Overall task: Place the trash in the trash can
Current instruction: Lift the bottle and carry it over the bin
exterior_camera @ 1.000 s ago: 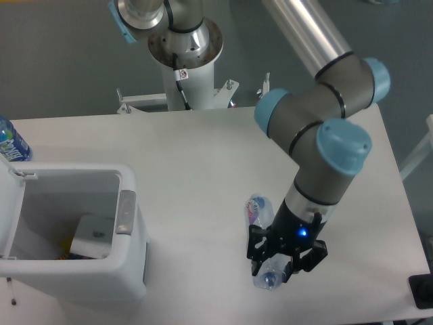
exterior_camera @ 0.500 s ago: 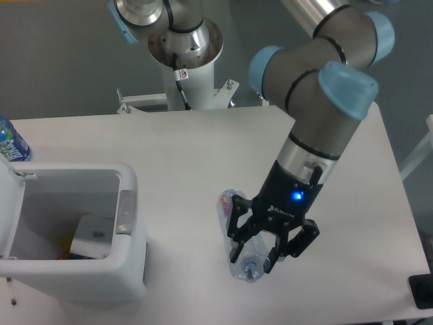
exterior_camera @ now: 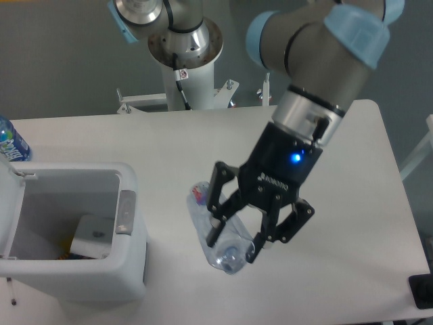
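Gripper holds the crushed bottle between its black fingers, jaws closed partway onto the clear plastic. Bottle runs diagonally, one end with a bit of red-blue print up-left by the left finger, the other end poking out low between the fingertips. It looks lifted off the table, to the right of the bin and apart from it.

Bottle: transparent, crumpled, thin plastic, glossy. Cap not clearly visible. Gripper: matte black, angular linkage fingers, a blue light on its body. Arm: grey metal with pale-blue joint caps.

Bin: white boxy plastic, rounded corners, grey tab on the right rim, open top. Inside lies the flat white carton with a dark mark. Table: plain white, smooth. Upright bottle with a blue label at the far left edge.
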### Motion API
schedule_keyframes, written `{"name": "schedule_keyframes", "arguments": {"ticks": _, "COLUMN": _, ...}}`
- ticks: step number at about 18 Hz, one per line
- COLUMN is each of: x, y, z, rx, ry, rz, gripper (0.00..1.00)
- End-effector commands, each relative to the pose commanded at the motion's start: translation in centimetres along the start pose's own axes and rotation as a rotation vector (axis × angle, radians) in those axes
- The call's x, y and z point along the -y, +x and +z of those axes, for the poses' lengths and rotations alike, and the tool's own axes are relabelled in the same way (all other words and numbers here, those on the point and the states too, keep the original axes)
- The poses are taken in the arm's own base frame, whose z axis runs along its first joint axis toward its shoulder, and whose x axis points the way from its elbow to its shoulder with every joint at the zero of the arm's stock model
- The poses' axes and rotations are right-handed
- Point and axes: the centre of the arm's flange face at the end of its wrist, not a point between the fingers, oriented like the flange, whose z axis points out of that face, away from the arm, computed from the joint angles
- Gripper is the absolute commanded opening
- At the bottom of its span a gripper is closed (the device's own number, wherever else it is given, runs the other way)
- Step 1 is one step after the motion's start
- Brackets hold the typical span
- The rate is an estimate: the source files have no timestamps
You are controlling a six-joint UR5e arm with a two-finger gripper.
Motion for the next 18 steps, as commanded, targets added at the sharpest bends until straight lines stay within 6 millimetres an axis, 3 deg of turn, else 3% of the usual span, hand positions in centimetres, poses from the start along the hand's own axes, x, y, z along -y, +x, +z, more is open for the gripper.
{"name": "schedule_keyframes", "arguments": {"ticks": 3, "x": 1.4, "y": 2.0, "z": -0.8, "rx": -0.086, "ry": 0.048, "rz": 0.019, "gripper": 0.54}}
{"name": "schedule_keyframes", "arguments": {"ticks": 7, "x": 1.7, "y": 5.0, "z": 0.4, "rx": -0.153, "ry": 0.052, "rz": 0.051, "gripper": 0.54}}
{"name": "schedule_keyframes", "arguments": {"ticks": 18, "x": 0.7, "y": 8.5, "z": 6.6, "rx": -0.23, "ry": 0.036, "rz": 0.14, "gripper": 0.54}}
